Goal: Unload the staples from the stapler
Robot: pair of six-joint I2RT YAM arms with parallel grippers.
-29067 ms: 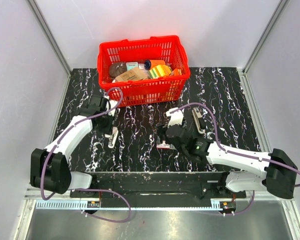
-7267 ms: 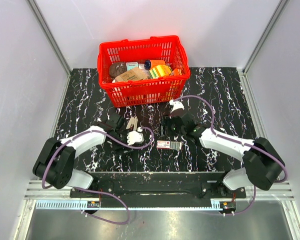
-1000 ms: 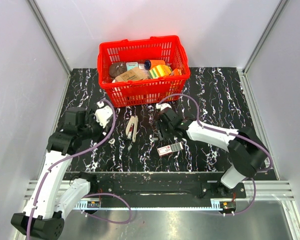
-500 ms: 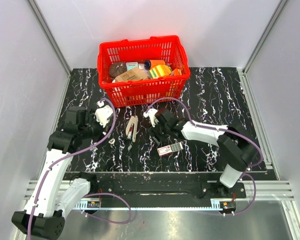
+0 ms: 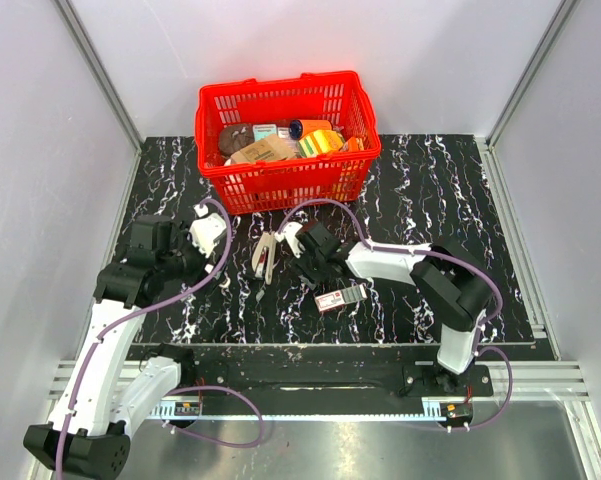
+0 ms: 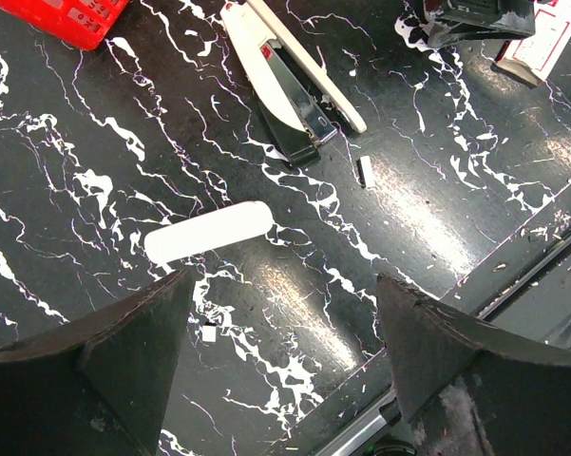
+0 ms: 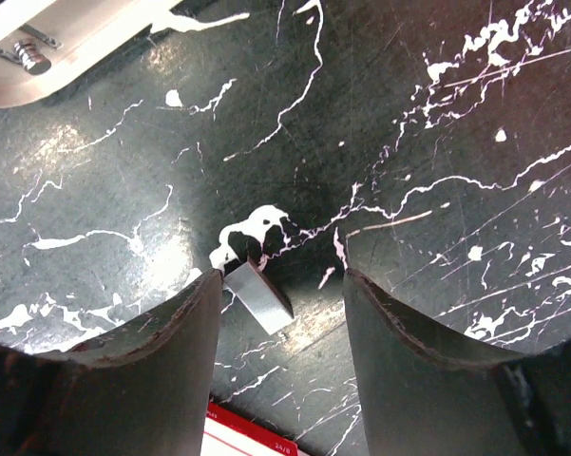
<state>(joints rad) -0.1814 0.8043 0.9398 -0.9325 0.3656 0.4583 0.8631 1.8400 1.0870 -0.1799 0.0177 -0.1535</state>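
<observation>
Right gripper (image 7: 283,285) is half open, holding nothing, with a staple strip (image 7: 258,297) lying between its fingers. Left gripper (image 6: 280,332) is wide open and empty, near the opened stapler (image 6: 277,76).

Marbled table (image 5: 430,200): basket (image 5: 285,186), stapler (image 5: 265,257), box (image 5: 340,297)

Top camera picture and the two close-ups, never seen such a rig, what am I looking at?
Two robot arms sit at a black marbled table. The wide picture looks down from above; each close-up comes from a wrist camera, that arm's claw at the bottom. On the table: an opened stapler, a small red and white box, a filled red basket. The left claw and the right claw are open, holding nothing; a small metal strip lies between the right one's fingers.
</observation>
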